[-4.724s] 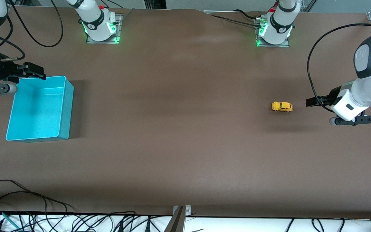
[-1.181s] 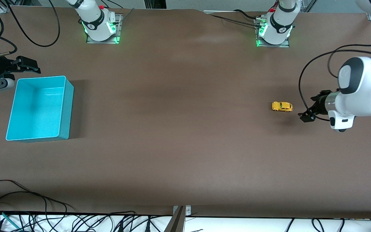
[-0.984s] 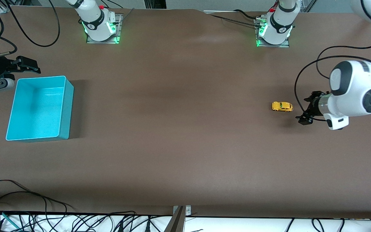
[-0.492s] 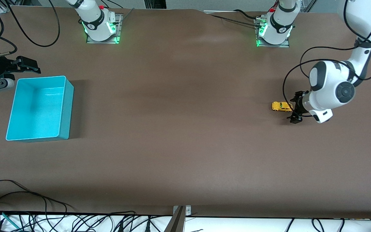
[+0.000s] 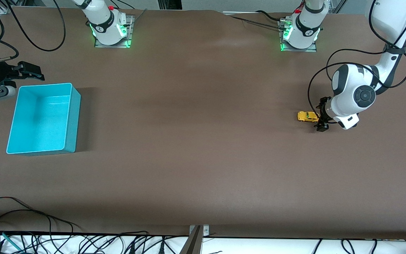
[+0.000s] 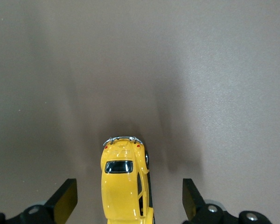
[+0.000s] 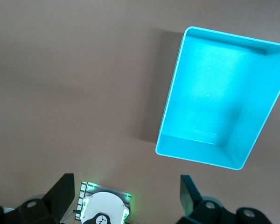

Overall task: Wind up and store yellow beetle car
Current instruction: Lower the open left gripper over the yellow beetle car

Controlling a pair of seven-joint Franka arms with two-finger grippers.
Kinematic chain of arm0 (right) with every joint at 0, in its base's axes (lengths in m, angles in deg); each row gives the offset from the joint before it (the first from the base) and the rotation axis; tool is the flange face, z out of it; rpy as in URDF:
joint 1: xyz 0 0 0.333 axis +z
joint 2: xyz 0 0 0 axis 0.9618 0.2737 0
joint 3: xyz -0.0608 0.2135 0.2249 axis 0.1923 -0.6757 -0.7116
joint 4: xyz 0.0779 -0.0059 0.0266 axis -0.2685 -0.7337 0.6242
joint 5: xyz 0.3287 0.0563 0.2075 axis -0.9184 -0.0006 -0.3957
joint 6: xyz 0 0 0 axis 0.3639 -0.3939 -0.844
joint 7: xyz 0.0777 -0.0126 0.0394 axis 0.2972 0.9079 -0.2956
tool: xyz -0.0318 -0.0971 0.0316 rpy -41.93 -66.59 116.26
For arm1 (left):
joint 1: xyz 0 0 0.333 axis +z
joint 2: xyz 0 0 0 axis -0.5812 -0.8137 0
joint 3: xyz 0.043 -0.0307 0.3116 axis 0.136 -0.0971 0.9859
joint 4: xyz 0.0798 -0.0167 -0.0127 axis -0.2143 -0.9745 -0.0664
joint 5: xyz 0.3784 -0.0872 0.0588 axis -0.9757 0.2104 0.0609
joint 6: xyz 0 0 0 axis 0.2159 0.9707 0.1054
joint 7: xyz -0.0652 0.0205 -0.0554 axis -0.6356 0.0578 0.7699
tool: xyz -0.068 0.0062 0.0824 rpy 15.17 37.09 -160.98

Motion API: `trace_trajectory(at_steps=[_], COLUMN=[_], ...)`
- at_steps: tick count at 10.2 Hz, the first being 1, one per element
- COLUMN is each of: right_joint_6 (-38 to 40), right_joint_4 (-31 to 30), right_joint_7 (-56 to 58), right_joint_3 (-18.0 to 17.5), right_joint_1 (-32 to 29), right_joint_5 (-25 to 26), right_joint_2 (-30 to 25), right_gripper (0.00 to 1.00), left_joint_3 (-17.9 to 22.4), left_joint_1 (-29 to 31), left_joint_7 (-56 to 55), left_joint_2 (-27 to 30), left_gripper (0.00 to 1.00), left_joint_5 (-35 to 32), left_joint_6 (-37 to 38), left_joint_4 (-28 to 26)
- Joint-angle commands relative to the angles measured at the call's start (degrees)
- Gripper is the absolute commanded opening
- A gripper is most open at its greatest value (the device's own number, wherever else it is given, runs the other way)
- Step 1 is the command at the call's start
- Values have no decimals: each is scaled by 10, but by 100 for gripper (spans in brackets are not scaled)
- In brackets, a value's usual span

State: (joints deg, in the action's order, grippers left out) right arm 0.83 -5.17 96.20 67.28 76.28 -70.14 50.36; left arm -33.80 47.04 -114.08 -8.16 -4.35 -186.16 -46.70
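The yellow beetle car (image 5: 308, 116) stands on its wheels on the brown table toward the left arm's end. My left gripper (image 5: 320, 117) is low at one end of the car and open. In the left wrist view the yellow beetle car (image 6: 125, 183) lies lengthwise between the two fingers of the left gripper (image 6: 127, 204), with a gap on each side. My right gripper (image 5: 31, 71) waits open at the right arm's end of the table, beside the turquoise bin (image 5: 73, 120). Nothing sits between the fingers of the right gripper (image 7: 125, 196).
The turquoise bin (image 7: 170, 112) holds nothing. The two arm bases (image 5: 111, 30) (image 5: 300, 33) stand along the table edge farthest from the front camera. Cables (image 5: 30, 218) lie along the edge nearest it.
My left gripper has moved in toward the car, from beside it to straddling its end. The car and the bin have not moved, and the right arm has shifted only slightly.
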Motion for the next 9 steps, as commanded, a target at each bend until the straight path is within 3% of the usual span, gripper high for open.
trace_trajectory(at_steps=[1,4,9], right_joint_6=[8,8,6], right_joint_4=[11,11,12], right_joint_7=[10,10,10], right_joint_3=[0,0,0], right_joint_1=[-4,-4,-4], right_joint_5=[-3,-3,-3], right_joint_2=[4,4,4], right_gripper=[100,100,100], left_joint_3=[-4,-5,-5], left_joint_1=[-1,-3,-8], left_joint_7=[-24,-32,-31], left_joint_2=[11,0,-12], left_gripper=[94,93,82], left_joint_5=[-15,-15,-16], left_joint_6=[-14,-27,-27], left_joint_4=[-14,-14,-14])
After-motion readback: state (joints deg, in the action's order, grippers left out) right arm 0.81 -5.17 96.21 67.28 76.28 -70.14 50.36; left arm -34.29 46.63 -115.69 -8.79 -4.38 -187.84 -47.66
